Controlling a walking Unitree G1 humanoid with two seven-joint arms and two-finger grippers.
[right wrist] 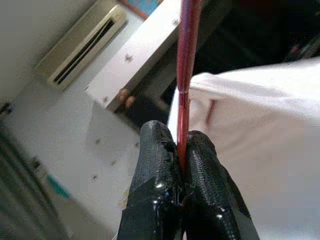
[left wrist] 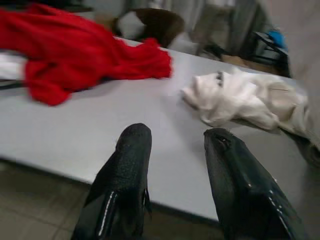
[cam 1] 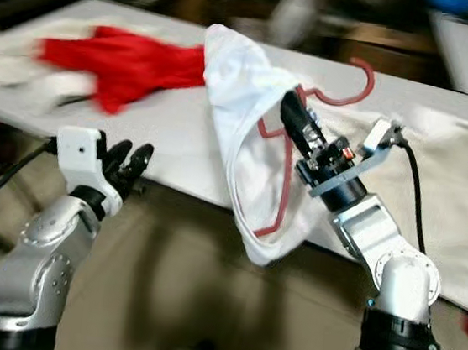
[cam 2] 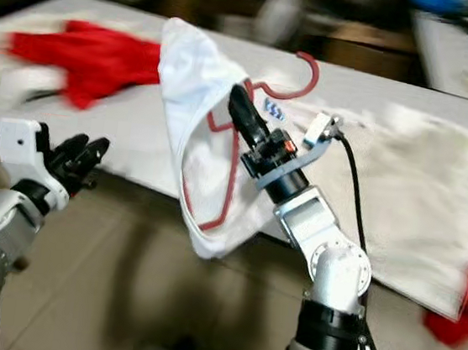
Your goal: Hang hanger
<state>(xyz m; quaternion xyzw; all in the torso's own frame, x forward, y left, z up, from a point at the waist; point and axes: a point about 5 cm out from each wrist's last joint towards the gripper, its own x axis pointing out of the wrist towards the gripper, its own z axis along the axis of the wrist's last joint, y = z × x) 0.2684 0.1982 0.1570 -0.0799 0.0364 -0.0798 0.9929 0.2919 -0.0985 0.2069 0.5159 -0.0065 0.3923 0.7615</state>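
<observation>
The right gripper (right wrist: 182,152) is pinched tight on the red hanger (cam 1: 291,160), lifted over the table (cam 1: 169,155) edge with one white shirt (cam 1: 240,83) draped on it. The left gripper (left wrist: 172,150) hangs apart, holding nothing. The hanger is picked up but not hung yet. Two red cloths lie on the table, and maybe two white cloths, though it's blurry.

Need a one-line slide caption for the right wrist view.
Right gripper pinches the red hanger wire, white garment draped alongside.
</observation>
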